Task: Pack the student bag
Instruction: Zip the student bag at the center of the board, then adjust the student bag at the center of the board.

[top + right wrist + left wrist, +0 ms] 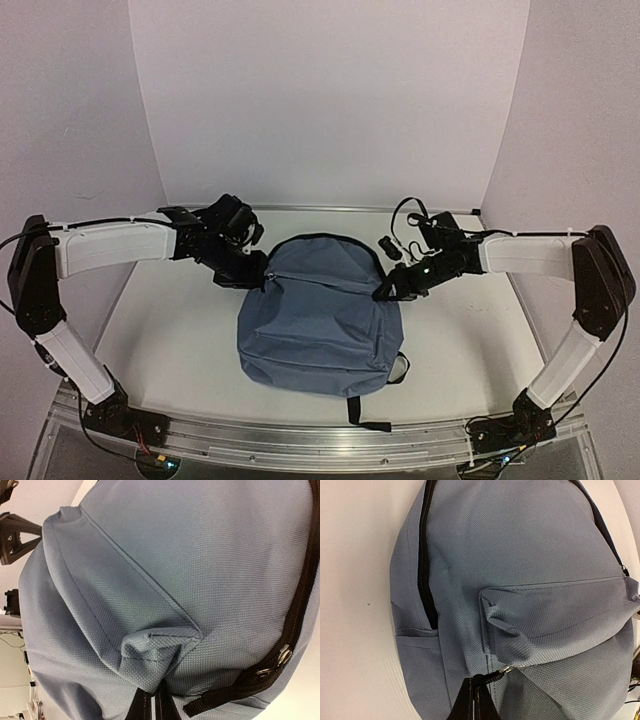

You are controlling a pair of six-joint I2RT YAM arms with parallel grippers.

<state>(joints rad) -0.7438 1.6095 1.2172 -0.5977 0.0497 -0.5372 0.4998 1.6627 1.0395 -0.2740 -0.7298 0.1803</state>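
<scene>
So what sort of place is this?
Likely a lab robot booth: plain white walls enclose a white table, two arms mounted on a metal rail, one student bag laid out.

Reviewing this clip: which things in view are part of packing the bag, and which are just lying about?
In the job: student bag; left gripper, shut on its zipper pull, and right gripper, shut on its fabric.
Lying about: nothing.
</scene>
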